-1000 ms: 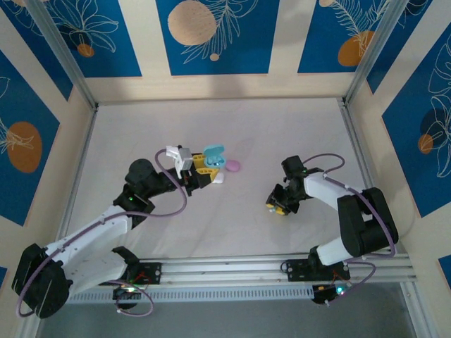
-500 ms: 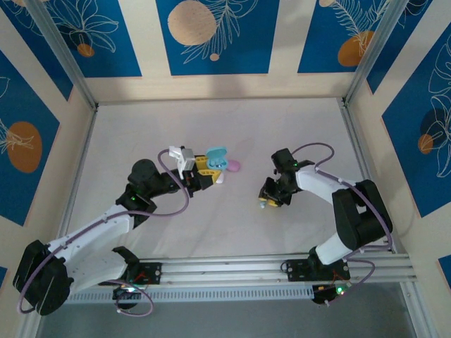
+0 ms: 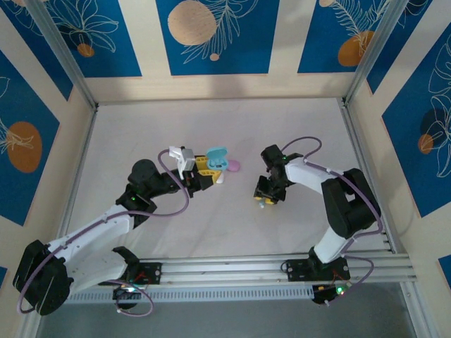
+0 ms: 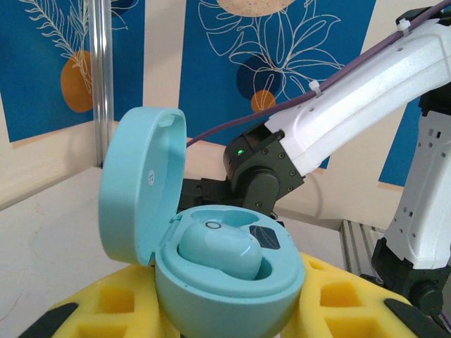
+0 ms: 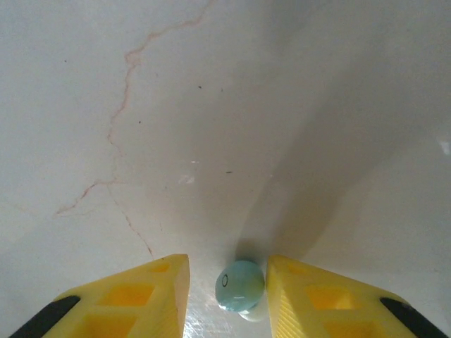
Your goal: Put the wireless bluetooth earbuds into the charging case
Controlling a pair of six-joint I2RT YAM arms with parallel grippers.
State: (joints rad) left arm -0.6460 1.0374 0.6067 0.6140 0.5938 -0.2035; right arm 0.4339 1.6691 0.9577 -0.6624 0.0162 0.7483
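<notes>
My left gripper (image 3: 210, 167) (image 4: 225, 313) is shut on a cyan charging case (image 3: 215, 156) (image 4: 211, 299), held upright with its lid (image 4: 141, 183) open. One cyan earbud (image 4: 222, 250) lies seated in the case; the well beside it (image 4: 264, 236) is empty. My right gripper (image 3: 263, 199) (image 5: 227, 264) hangs just above the table to the right of the case. Its yellow fingers (image 5: 151, 289) are open around a second cyan earbud (image 5: 239, 285), which throws a shadow on the surface below.
A pink case (image 3: 233, 166) lies on the table just right of the held case, and a white object (image 3: 219, 177) sits by the left gripper. The white tabletop (image 3: 211, 127) is walled in by patterned panels; a metal rail (image 3: 282, 264) runs along the near edge.
The right arm has swung left toward the cyan case. The left gripper and case have hardly moved.
</notes>
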